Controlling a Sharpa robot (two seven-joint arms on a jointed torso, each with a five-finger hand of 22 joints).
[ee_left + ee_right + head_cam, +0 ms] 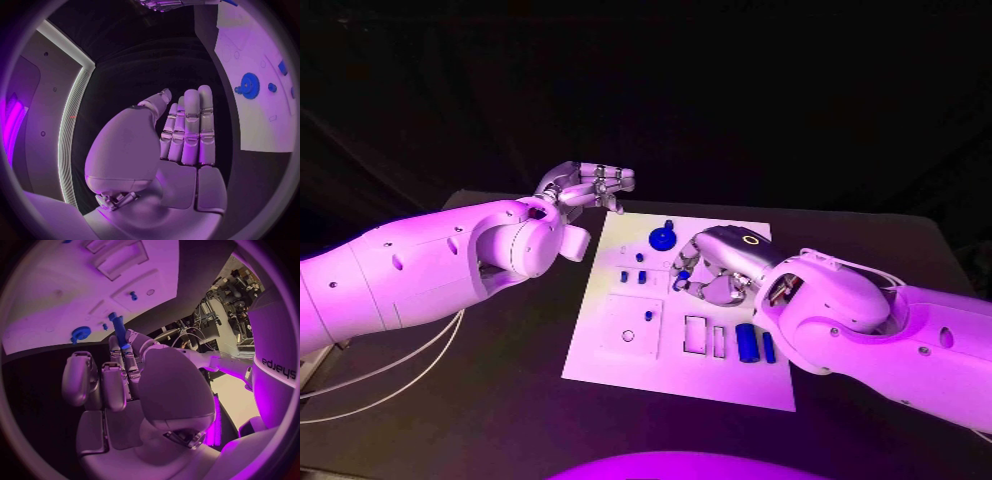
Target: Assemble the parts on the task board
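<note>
Nearest us on the white board (610,350) lie two blue bars (753,343), side by side and just beside a pair of narrow rectangular slots (702,335). A larger recessed panel (633,325) with a small hole sits toward the board's left half.

Above these our right hand (715,268) hovers over the middle of the board. In the right wrist view its fingers (119,375) are drawn together and a slim blue pin (119,330) rises from between the fingertips, so we judge it to be pinched there. We cannot tell how firm that pinch is.

Further on, a round blue gear (662,237) stands near the far edge of the board, with a few small blue pegs (633,276) nearer us than it, left of the right hand.

Farthest off, our left hand (589,186) hangs past the board's far left corner, over the black table (502,400). The left wrist view shows its fingers (190,130) straight and lying close together, with nothing in them.

The risk we see is the pin slipping or tilting in so light a fingertip hold, so that it meets its hole askew and jams or drops. The right hand also hides much of the board's middle from the head camera, which makes lining up harder.

One word can be read: "sharpa", printed on the right arm (278,365).
</note>
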